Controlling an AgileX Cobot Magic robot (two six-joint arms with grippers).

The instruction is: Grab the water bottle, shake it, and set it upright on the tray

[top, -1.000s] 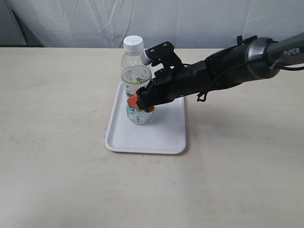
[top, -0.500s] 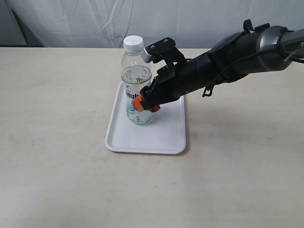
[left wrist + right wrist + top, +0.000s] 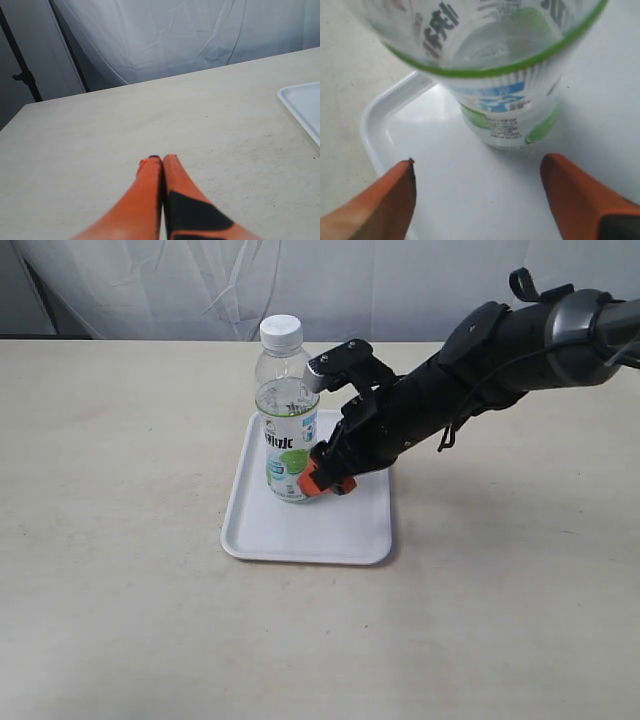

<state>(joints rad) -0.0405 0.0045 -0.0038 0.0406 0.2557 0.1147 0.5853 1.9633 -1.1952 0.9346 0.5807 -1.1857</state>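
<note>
Left gripper [image 3: 161, 160]: orange fingers pressed together with nothing between them, over bare table; not seen in the exterior view
Table [image 3: 120, 440]: pale, matt surface that carries the tray
Tray [image 3: 300, 540]: flat, white, low-rimmed; one corner shows at the edge of the left wrist view [image 3: 305, 105], well apart from the left gripper
Water bottle [image 3: 288, 430]: stands upright on the far half of the tray, white cap [image 3: 281, 331] on top, nothing touching it
Handling, weight: probably light to moderate; how full it is cannot be read
Handling, stiffness: thin clear plastic is likely to give under a hard squeeze, so moderate pressure would suit
Handling, surface: the glossy label [image 3: 285, 455] and round body may slip in the fingers; any water inside would shift the load during a shake
Handling, stability: tall over a narrow base, so likely to topple if nudged sideways
Where to hold: judged best across the labelled mid-body, below the shoulder, with the fingers level
Right gripper [image 3: 325, 475]: low over the tray just beside the bottle's base; fingers [image 3: 570, 195] spread wide, the bottle [image 3: 510, 115] ahead of their tips and clear of both
Task state: the bottle appears already placed; only a clean retreat seems left
</note>
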